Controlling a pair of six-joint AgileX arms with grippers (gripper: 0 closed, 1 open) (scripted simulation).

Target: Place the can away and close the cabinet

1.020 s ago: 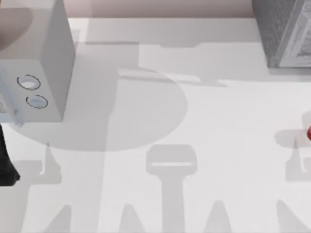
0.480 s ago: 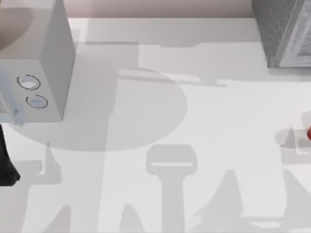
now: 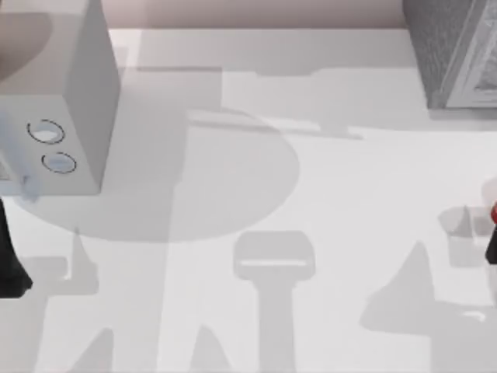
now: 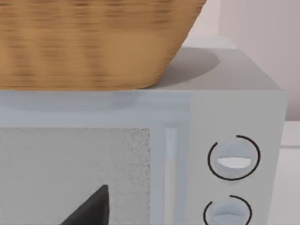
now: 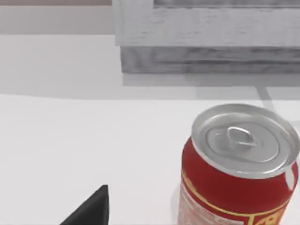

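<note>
The red can (image 5: 238,180) with a silver lid stands upright on the white table, close in front of my right wrist camera. In the top view a sliver of the can (image 3: 494,211) shows at the right edge. A black part of my right gripper (image 5: 90,211) sits in front of the can and off to one side, apart from it. A dark piece of my right arm (image 3: 491,249) shows just in front of the can. The dark grey speckled cabinet (image 3: 454,50) with its pale grooved front (image 5: 206,42) stands at the back right, behind the can.
A smooth pale grey box with two round dials (image 3: 58,116) stands at the back left, and a wicker basket (image 4: 93,42) sits on top of it. My left arm (image 3: 9,264) is parked at the left edge, its gripper (image 4: 90,211) facing that box.
The right arm's shadow has swung up and to the right, toward the can. A dark piece of the right arm has come into the top view at the right edge.
</note>
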